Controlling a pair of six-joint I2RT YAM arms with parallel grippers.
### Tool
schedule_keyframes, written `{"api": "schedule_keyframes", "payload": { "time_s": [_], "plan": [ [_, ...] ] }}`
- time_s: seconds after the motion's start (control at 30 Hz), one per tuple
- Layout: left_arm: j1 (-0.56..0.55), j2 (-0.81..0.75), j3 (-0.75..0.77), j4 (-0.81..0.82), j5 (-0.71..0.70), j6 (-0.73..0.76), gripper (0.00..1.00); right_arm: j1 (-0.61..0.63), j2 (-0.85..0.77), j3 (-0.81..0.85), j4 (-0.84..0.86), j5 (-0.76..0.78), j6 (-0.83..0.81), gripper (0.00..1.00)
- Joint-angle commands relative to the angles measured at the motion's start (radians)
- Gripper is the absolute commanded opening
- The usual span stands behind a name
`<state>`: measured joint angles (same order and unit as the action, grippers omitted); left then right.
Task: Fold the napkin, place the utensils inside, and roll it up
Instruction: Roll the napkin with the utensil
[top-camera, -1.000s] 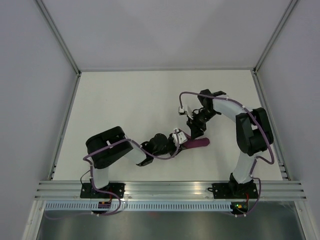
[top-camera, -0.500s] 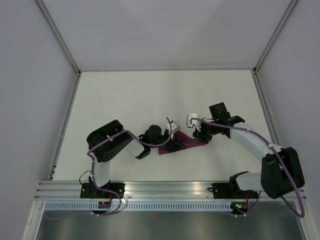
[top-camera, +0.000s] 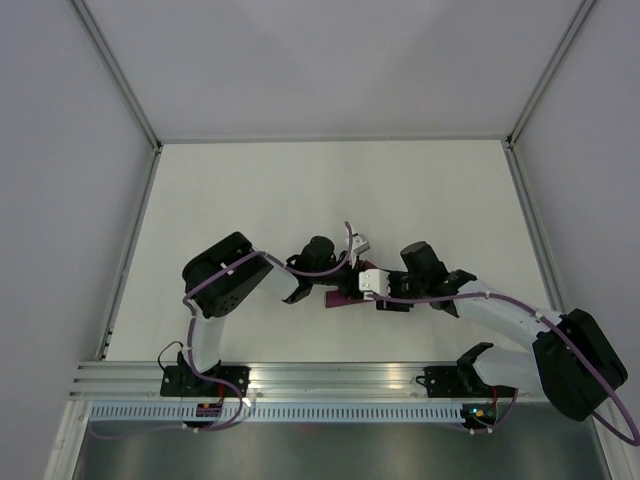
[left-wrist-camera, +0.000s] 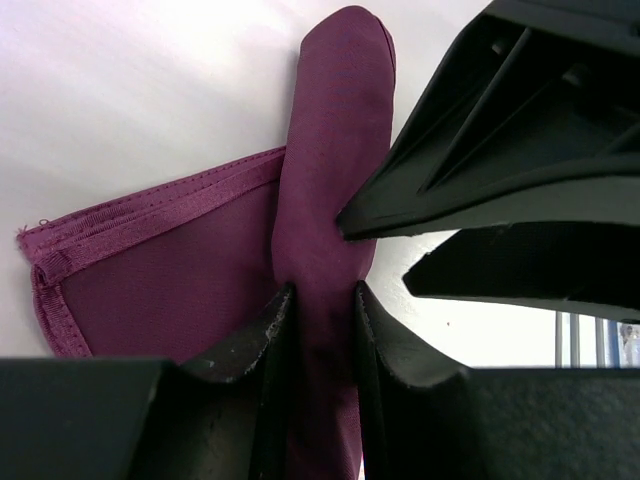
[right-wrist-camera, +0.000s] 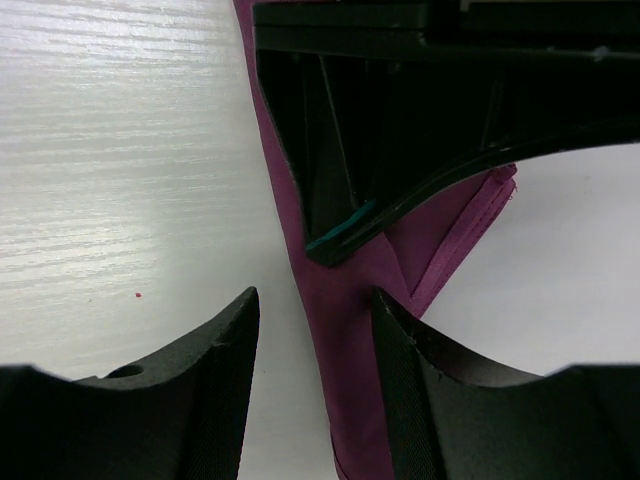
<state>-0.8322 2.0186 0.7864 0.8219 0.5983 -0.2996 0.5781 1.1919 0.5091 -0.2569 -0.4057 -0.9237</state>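
The dark magenta napkin (left-wrist-camera: 335, 150) is rolled into a narrow tube, with a flat hemmed flap (left-wrist-camera: 150, 270) spreading out to one side. It lies on the white table, in the top view (top-camera: 337, 298) between the two arms. My left gripper (left-wrist-camera: 320, 325) is shut on the near end of the roll; it also shows in the top view (top-camera: 347, 284). My right gripper (right-wrist-camera: 312, 335) is open, its fingers standing either side of the roll (right-wrist-camera: 345, 330), the right finger close to the cloth. It shows in the top view (top-camera: 380, 299). No utensils are visible.
The white table (top-camera: 250, 200) is walled by grey panels at the left, back and right. An aluminium rail (top-camera: 340, 378) runs along the near edge by the arm bases. The two grippers are almost touching over the napkin.
The right arm has swung down and leftward from the right side, and its open gripper now straddles the roll. The left gripper and napkin are in about the same place.
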Motion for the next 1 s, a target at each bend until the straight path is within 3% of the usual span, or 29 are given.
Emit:
{"api": "schedule_keyframes", "payload": {
  "time_s": [0.0, 0.23, 0.33, 0.4, 0.53, 0.67, 0.97],
  "plan": [
    [0.002, 0.103, -0.039, -0.345, 0.001, -0.016, 0.02, 0.017, 0.006, -0.029, 0.082, 0.059, -0.035, 0.55],
    [0.015, 0.108, -0.015, -0.386, 0.057, -0.006, 0.02, 0.022, 0.047, -0.053, 0.108, 0.079, -0.06, 0.48],
    [0.019, 0.104, -0.006, -0.394, 0.084, 0.008, 0.02, 0.023, 0.084, -0.053, 0.113, 0.09, -0.069, 0.41],
    [0.022, 0.104, 0.001, -0.406, 0.098, 0.014, 0.03, 0.022, 0.098, -0.058, 0.114, 0.091, -0.073, 0.31],
    [0.033, 0.088, 0.004, -0.415, 0.11, 0.02, 0.16, 0.022, 0.117, -0.06, 0.099, 0.091, -0.087, 0.2],
    [0.038, 0.057, -0.001, -0.417, 0.106, 0.025, 0.21, 0.022, 0.132, -0.037, 0.048, 0.085, -0.102, 0.08],
    [0.045, -0.044, -0.024, -0.396, 0.014, 0.022, 0.37, 0.02, 0.27, 0.123, -0.177, 0.048, -0.106, 0.04]
  ]
}}
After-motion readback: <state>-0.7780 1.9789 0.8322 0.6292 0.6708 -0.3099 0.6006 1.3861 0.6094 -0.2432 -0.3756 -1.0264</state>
